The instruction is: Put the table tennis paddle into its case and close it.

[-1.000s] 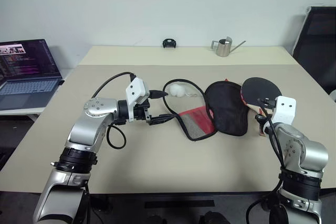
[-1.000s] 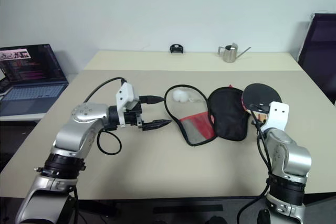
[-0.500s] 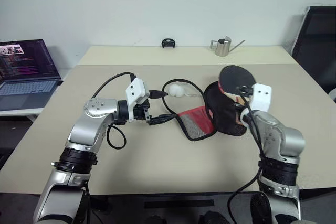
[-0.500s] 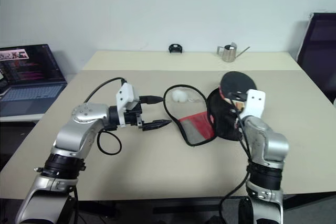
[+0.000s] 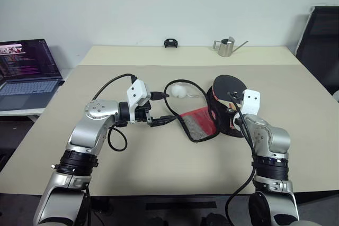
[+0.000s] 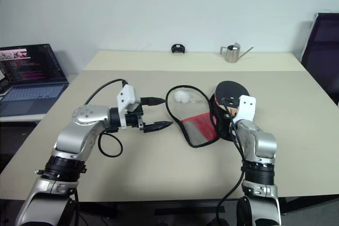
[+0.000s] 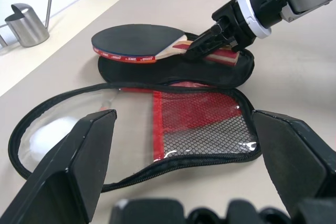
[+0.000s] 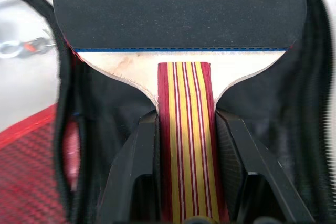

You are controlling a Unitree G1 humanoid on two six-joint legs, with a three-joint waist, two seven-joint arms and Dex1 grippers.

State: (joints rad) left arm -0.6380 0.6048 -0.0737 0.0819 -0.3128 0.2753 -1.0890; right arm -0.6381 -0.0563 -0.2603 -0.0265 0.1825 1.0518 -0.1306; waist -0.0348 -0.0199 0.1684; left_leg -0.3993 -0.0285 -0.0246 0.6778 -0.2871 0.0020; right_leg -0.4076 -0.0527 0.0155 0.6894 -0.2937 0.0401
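My right gripper (image 8: 186, 124) is shut on the striped wooden handle of the table tennis paddle (image 5: 229, 86). It holds the black face a little above the black half of the case (image 5: 198, 123). The case lies unzipped and spread flat on the table, with its red mesh half toward my left arm. My left gripper (image 5: 164, 107) is open and hovers just left of the case's zipper rim, touching nothing. A white ball (image 5: 180, 91) lies at the far end of the mesh half. In the left wrist view the paddle (image 7: 137, 41) hangs over the black half, apart from it.
An open laptop (image 5: 26, 70) stands on a side surface at the far left. A metal watering can (image 5: 226, 47) and a small black object (image 5: 170, 43) sit along the table's back edge. A black chair (image 5: 320, 41) stands at the back right.
My right gripper has carried the paddle leftward and a little forward, from right of the case to above its black half. The left arm has stayed still.
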